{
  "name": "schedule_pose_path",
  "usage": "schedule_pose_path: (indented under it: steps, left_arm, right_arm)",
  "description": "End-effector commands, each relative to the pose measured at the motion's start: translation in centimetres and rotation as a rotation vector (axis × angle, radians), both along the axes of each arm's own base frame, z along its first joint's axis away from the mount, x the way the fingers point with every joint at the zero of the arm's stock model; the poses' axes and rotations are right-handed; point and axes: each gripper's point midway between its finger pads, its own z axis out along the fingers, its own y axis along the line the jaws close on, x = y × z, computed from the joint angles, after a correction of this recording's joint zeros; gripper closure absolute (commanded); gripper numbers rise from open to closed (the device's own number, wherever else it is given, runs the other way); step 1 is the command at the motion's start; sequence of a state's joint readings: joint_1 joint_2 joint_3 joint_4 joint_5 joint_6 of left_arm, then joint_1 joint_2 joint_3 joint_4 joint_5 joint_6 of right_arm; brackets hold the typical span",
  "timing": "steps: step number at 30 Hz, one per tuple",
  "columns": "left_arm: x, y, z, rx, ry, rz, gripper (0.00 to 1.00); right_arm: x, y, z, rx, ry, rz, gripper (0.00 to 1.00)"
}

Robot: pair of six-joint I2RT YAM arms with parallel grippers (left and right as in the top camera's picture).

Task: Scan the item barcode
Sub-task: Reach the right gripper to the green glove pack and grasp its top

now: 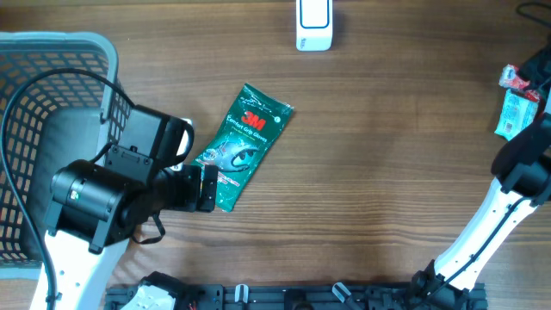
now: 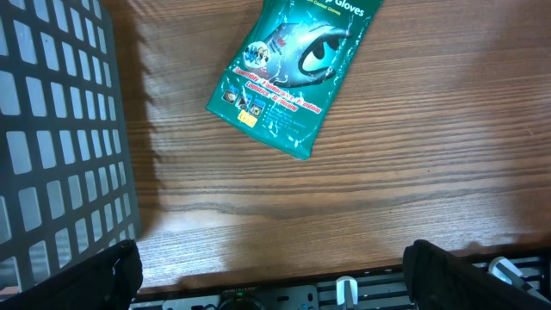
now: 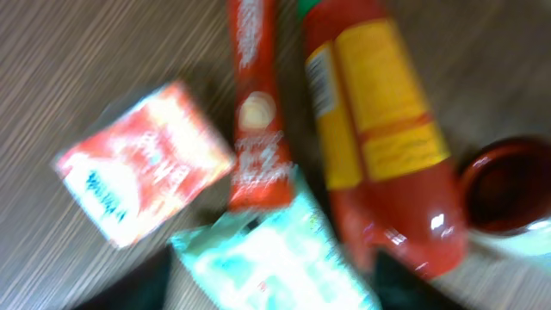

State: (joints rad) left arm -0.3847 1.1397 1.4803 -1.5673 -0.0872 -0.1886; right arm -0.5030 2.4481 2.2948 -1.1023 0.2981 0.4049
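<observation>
A wooden table point(image 1: 387, 172) carries a grey basket point(image 1: 52, 39) at its left edge. Beside the basket the left gripper point(image 1: 208, 188) hangs high, fingers spread wide and empty. The green glove packet point(image 1: 244, 142) lies flat just in front of it, well apart from the white scanner point(image 1: 313, 26) at the far edge. Far right, the right gripper point(image 3: 271, 291) is blurred but looks spread, over a red bottle point(image 3: 387, 146) and a pale packet point(image 3: 275, 258).

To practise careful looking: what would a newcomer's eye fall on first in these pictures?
The green glove packet lying angled in the middle of the table stands out first. Next, the grey basket at its left edge and the white scanner at the far edge. The right wrist view shows a yellow-labelled red bottle.
</observation>
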Motion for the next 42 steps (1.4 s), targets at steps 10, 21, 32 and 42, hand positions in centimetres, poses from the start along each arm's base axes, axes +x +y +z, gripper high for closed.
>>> schedule_pose_path:
  steps: [10,21,32,42]
  left_arm:
    - [0.0,0.0,0.3,-0.012,-0.01,0.011,0.0]
    - [0.0,0.0,0.3,-0.012,-0.01,0.011,0.0]
    - [0.0,0.0,0.3,-0.012,-0.011,0.01,0.0]
    - [0.0,0.0,0.3,-0.012,-0.011,0.011,0.0]
  right_arm:
    - [2.6,28.8,6.9,0.565,-0.07,0.37,0.0]
    - [-4.6,52.8,2.2,0.617,0.225,0.544,0.0]
    - [-12.4,64.3,-5.8,0.608,0.296,0.556,0.0]
    - [-15.8,62.7,-13.7,0.579,0.326,0.471,0.49]
